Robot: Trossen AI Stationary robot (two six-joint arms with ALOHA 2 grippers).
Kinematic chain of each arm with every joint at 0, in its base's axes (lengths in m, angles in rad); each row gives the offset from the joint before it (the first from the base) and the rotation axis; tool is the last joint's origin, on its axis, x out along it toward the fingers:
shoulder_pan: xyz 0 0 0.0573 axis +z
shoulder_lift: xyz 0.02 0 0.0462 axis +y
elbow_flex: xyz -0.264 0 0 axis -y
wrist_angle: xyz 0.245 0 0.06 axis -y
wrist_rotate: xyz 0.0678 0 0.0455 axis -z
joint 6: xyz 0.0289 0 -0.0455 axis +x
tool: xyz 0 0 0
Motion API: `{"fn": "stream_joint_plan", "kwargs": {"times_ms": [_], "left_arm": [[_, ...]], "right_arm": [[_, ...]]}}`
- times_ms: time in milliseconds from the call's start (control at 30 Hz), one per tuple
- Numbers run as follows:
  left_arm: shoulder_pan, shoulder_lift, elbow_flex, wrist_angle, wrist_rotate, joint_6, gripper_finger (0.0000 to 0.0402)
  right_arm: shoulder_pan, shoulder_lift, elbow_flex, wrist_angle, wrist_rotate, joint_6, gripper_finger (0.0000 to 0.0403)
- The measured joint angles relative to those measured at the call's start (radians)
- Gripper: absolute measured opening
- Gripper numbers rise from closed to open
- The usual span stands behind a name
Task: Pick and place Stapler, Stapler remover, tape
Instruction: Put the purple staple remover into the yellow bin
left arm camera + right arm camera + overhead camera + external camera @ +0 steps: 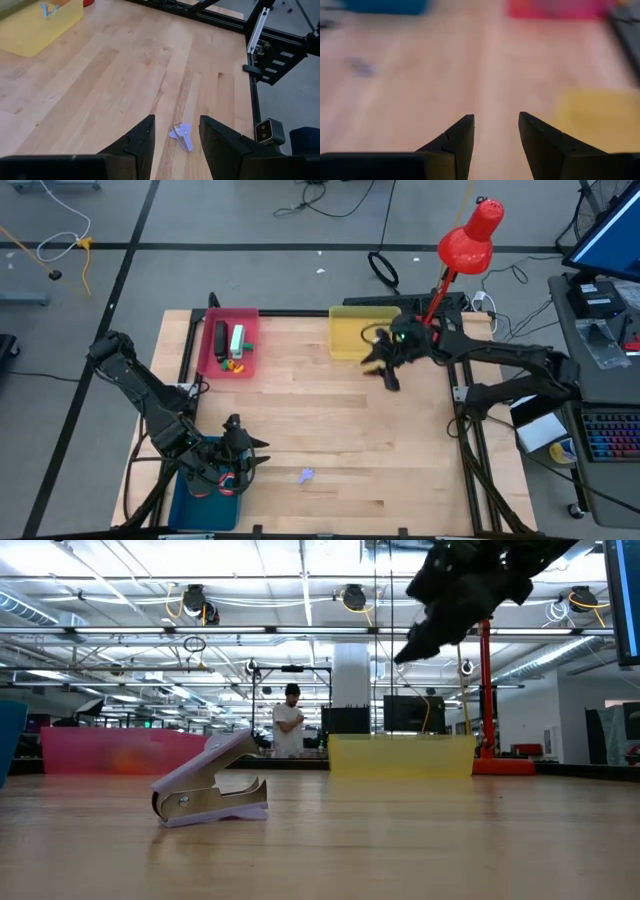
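The lilac staple remover (306, 474) lies on its side on the bare wood near the table's near edge; the low view shows the staple remover (210, 790) with its jaws toward the right. My left gripper (257, 454) hovers open beside the blue tray (200, 500), short of the remover, and its wrist view shows the remover (181, 136) ahead between the open fingers (176, 150). My right gripper (386, 370) hangs open in the air by the yellow tray (358, 332). A black stapler (220, 338) lies in the pink tray (228, 345). Small red ring shapes (226, 480), likely tape, show in the blue tray, partly hidden by my left arm.
The pink tray also holds a green-and-white item (237, 340) and small orange and yellow bits (235, 364). A red lamp (468, 238) stands at the far right corner. Black frame rails (465, 440) line the table's sides. Bare wood spreads across the middle (340, 430).
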Motion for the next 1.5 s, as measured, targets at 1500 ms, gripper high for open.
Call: {"fn": "stream_joint_plan", "kwargs": {"times_ms": [1500], "left_arm": [[0.224, 0.204, 0.001, 0.215, 0.26, 0.138, 0.0152]], "right_arm": [[0.723, -0.413, -0.576, 0.475, 0.34, 0.316, 0.0139]]}}
